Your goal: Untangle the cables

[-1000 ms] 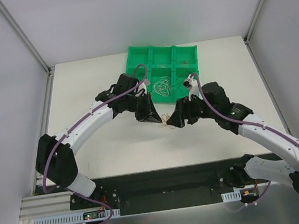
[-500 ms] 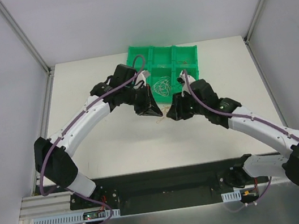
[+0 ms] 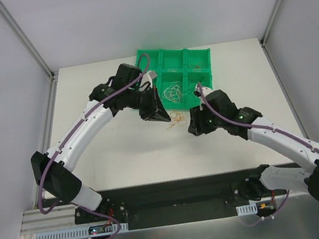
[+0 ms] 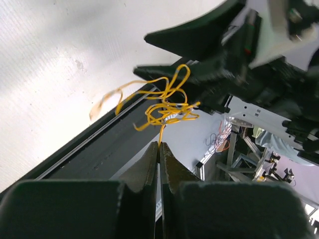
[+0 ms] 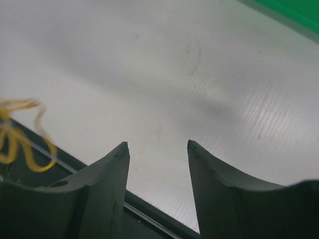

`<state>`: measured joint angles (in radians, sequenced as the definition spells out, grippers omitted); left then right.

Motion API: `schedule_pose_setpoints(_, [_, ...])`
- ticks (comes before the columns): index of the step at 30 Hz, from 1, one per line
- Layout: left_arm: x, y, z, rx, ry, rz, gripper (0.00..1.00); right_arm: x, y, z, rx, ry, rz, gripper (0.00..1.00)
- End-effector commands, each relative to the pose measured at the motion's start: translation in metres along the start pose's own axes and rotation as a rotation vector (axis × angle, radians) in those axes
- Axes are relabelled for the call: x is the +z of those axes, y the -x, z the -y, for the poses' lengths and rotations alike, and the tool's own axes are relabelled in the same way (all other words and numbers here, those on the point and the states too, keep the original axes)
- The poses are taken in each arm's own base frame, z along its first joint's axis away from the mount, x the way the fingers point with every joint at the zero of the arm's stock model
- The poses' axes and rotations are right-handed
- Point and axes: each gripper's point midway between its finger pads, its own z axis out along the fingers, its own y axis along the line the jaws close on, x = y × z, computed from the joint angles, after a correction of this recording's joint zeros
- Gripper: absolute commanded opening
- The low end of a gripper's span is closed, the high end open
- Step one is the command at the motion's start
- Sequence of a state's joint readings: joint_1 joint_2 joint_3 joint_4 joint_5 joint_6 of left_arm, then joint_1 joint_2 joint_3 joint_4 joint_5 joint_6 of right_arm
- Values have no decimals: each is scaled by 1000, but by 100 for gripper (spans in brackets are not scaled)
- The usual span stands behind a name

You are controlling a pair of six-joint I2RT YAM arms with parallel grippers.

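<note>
Left claw point(image 4: 159, 146) pinches the orange cable point(image 4: 165, 107) by its tip; right claw point(image 5: 157, 149) gapes empty; so thin a hold may slip.

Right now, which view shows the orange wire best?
Left wrist: the orange wire shows large and whole, pinched in the shut left gripper. Top shows a tiny squiggle; right wrist only a blurred piece at its left edge.

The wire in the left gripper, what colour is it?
Orange-yellow. The wire pinched in the left gripper shows best in the left wrist view.
</note>
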<state>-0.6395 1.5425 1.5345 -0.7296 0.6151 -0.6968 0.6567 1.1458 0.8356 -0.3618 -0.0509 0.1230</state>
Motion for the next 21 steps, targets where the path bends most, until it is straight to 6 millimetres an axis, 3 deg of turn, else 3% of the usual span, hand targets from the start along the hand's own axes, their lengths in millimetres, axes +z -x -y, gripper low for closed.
schedule_pose_setpoints(1, [-18, 2, 12, 4, -31, 18, 0, -43, 26, -52, -113, 296, 120, 58])
schedule_pose_setpoints(5, [-20, 2, 15, 11, -51, 6, 0, -67, 37, -62, -135, 415, 181, 70])
schedule_pose_setpoints(9, [-22, 2, 19, 35, -70, -1, 0, -80, 70, -51, 83, 530, 250, 71])
schedule_pose_setpoints(12, [-21, 3, 20, 39, -72, -1, 0, -81, 84, -56, 217, 565, 202, 69])
schedule_pose_setpoints(15, [-21, 3, 20, 38, -72, -1, 0, -74, 86, -58, 306, 564, 127, 64])
schedule_pose_setpoints(21, [-20, 3, 19, 34, -72, -6, 0, -71, 89, -56, 314, 543, 132, 62])
